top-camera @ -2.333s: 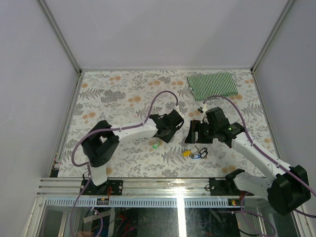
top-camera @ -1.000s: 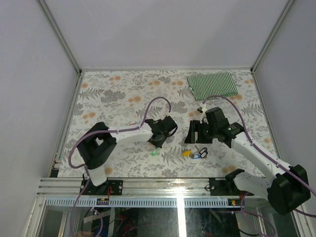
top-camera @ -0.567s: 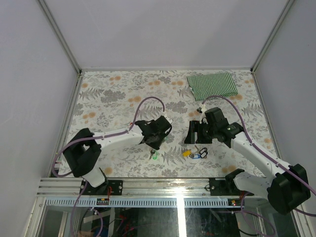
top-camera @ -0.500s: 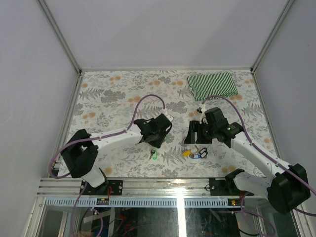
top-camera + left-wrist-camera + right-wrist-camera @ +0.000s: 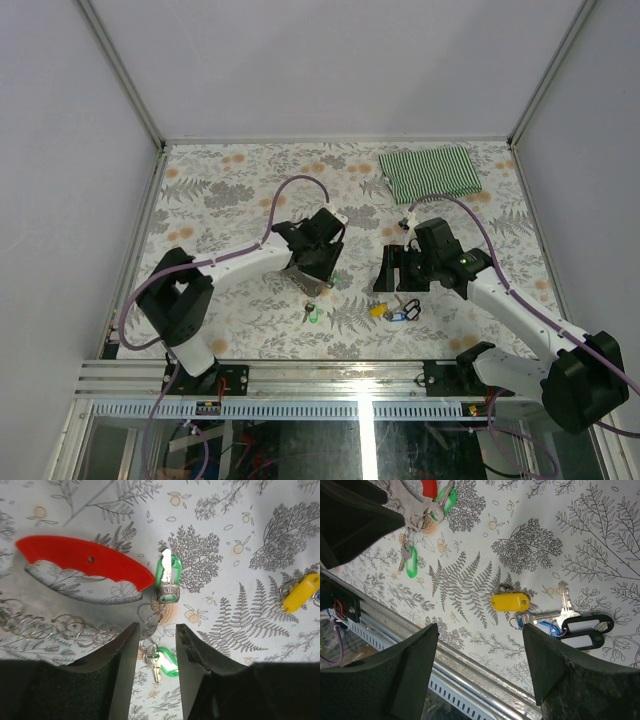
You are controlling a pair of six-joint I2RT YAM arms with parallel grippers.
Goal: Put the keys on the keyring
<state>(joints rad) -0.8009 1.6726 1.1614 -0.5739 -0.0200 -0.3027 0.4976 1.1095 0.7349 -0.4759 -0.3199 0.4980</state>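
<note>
chain (image 5: 60, 627): it lies slack on the tabletop (image 5: 240, 525) along the hollow side of the red clip (image 5: 85, 562). You cannot make out where it joins the clip.
red clip: it lies flat with its tip pointing right. Take it as your landmark, since each key has to end up beside it.
green keys (image 5: 168, 577): one touches the red clip's tip and the other lies a little further out from that tip. Small rings run from both toward the chain's end, so they look already threaded on.
left gripper (image 5: 156, 630): it hovers over those rings, just off the red clip's tip. Its jaws are parted by a narrow gap with nothing pinched, and the tabletop shows between them. The gap probably suits such small rings.
yellow key (image 5: 510, 601): it lies loose, well to the right of the red clip and apart from the chain. It is not yet on.
blue key (image 5: 547, 625): it lies just past the yellow key, farther from the red clip. It also looks unthreaded.
right gripper (image 5: 480, 630): it hangs above the yellow and blue keys, well right of the red clip. Its jaws are wide apart and empty, which places you well to fetch the next key.
black loop (image 5: 585, 630): it touches the blue key on the side away from the red clip. Mind it when you pinch.
</note>
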